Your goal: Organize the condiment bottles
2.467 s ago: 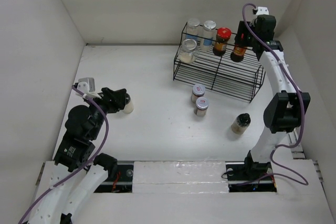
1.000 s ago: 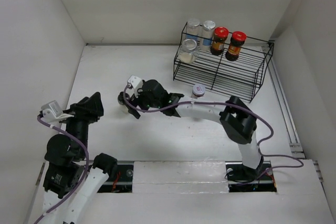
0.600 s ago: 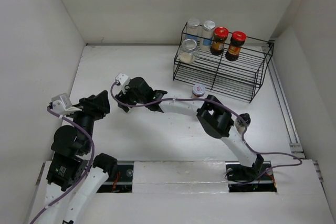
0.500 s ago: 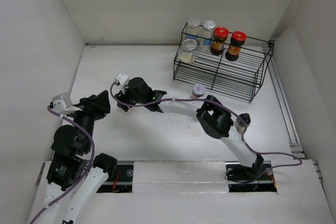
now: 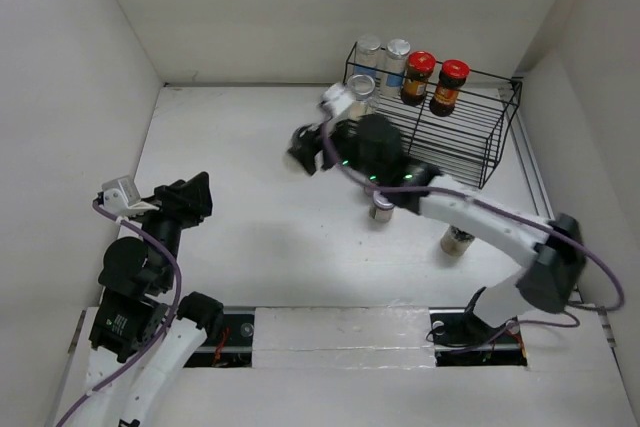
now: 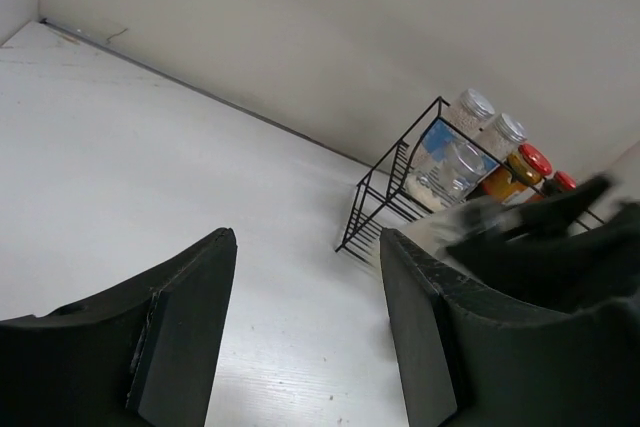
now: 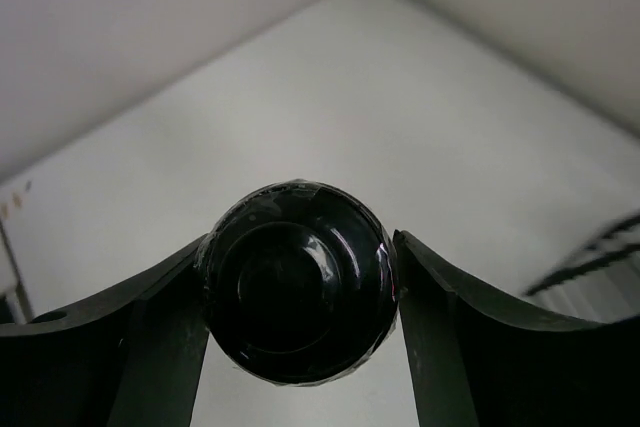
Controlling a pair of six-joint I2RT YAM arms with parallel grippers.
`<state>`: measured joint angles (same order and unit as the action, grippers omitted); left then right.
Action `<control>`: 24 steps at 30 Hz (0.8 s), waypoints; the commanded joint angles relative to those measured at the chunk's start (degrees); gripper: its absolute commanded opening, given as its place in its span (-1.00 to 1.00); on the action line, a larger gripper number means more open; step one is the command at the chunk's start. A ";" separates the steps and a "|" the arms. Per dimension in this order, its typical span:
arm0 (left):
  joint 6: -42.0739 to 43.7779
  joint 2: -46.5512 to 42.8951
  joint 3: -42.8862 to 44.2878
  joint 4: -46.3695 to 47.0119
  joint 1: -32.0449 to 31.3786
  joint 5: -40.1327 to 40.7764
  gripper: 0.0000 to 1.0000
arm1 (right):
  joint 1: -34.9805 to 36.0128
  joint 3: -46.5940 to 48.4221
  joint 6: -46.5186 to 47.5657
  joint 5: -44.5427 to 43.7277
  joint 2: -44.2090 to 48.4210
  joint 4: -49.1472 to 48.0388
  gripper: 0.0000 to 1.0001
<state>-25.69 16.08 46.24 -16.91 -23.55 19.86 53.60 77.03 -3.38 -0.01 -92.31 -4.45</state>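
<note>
Change: your right gripper [image 5: 308, 150] has carried the black-lidded jar [image 7: 296, 292] from 9 o'clock toward the wire rack [image 5: 440, 142] at 1 o'clock.
Grip: fingers clamp the lid on both sides.
Left gripper [image 6: 305, 287]: spread wide, empty, at 8 o'clock.
Meaning: this jar is probably bound for a shelf, while loose jars [image 5: 381, 205] wait near 4 o'clock.

The right arm [image 5: 480, 217] is reaching out high from its base toward the far middle, its gripper [image 5: 308, 154] clamping a black-lidded jar [image 7: 298, 292] between both fingers. The left arm [image 5: 135, 272] is sitting folded near its base, its gripper [image 5: 195, 199] held level with fingers [image 6: 180, 327] spread wide, holding nothing.
</note>
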 commanded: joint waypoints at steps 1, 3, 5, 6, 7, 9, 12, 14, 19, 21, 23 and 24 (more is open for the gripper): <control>1.35 0.80 0.26 2.67 0.08 -0.96 0.11 | -10.76 -3.63 0.65 -4.56 13.10 -6.72 -0.42; 1.35 0.80 0.26 2.67 0.08 -1.66 0.11 | -15.70 -6.89 0.65 -4.04 17.93 -5.05 -0.42; 1.35 0.80 0.26 2.67 0.08 -2.28 0.11 | -21.58 -8.21 0.65 -6.13 20.14 -2.51 -0.40; 1.35 0.80 0.26 2.67 0.08 -2.28 0.11 | -23.26 -8.22 0.65 -7.45 20.76 -1.28 -0.40; 1.35 0.80 0.26 3.28 0.08 -1.50 0.11 | -24.85 -7.43 1.44 -8.24 20.77 -0.22 -0.37; 1.35 1.33 0.26 3.28 0.08 -1.49 0.11 | -30.56 -5.77 1.44 -6.68 19.81 1.19 -0.37; 1.35 1.33 0.26 2.58 0.08 -2.10 0.11 | -36.70 -3.57 1.44 0.96 15.33 2.42 -0.37; 1.35 1.33 0.26 2.58 0.08 -0.79 0.11 | -38.04 -0.84 0.92 3.25 11.99 3.04 -0.37; 1.35 1.33 0.26 2.05 0.08 -0.78 0.11 | -38.05 4.08 1.71 1.15 6.10 3.57 -0.37; 1.35 1.33 0.26 2.66 0.08 -0.78 0.11 | -38.05 5.76 1.71 1.15 3.46 4.45 -0.37; 1.35 0.71 0.26 2.67 0.08 -0.78 0.11 | -37.53 5.76 1.71 1.15 2.41 3.14 -0.37; 1.35 0.71 0.26 2.67 0.08 -0.78 0.11 | -37.52 5.76 1.71 1.15 1.36 3.13 -0.37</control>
<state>-25.32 16.51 46.24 -16.49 -23.55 18.65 15.44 77.58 -2.13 0.10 -92.25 5.80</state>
